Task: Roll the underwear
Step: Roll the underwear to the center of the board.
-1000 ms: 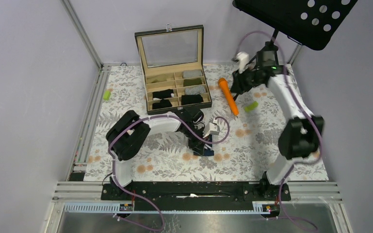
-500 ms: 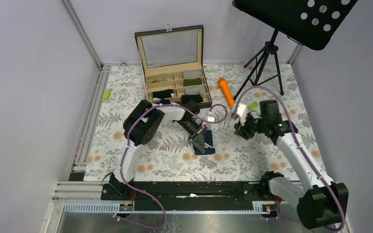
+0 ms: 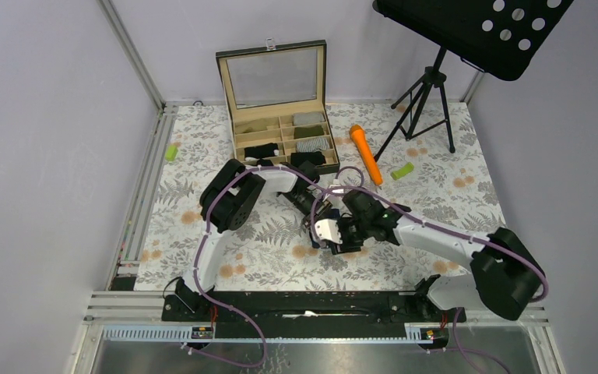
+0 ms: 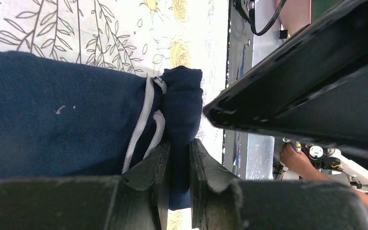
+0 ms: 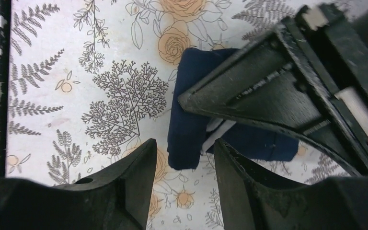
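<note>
The left claw (image 4: 178, 146) is pinching the rolled-up end of the soft navy blue fabric underwear (image 4: 52, 129) with white trim. The little roll sits right between its two fingers. The flat part of the cloth spreads out to one side of that claw. It lies on the table (image 4: 100, 28), which has a flowery cover.

The right claw (image 5: 184, 143) is about half open and has nothing in it. It hangs just over the same underwear, and the folded end shows just past its fingertips. The two claws are very close together.

Well past both claws stands a tan box (image 3: 272, 75) with a see-through lid. Near it lies an orange carrot-shaped stick (image 3: 366, 154).
</note>
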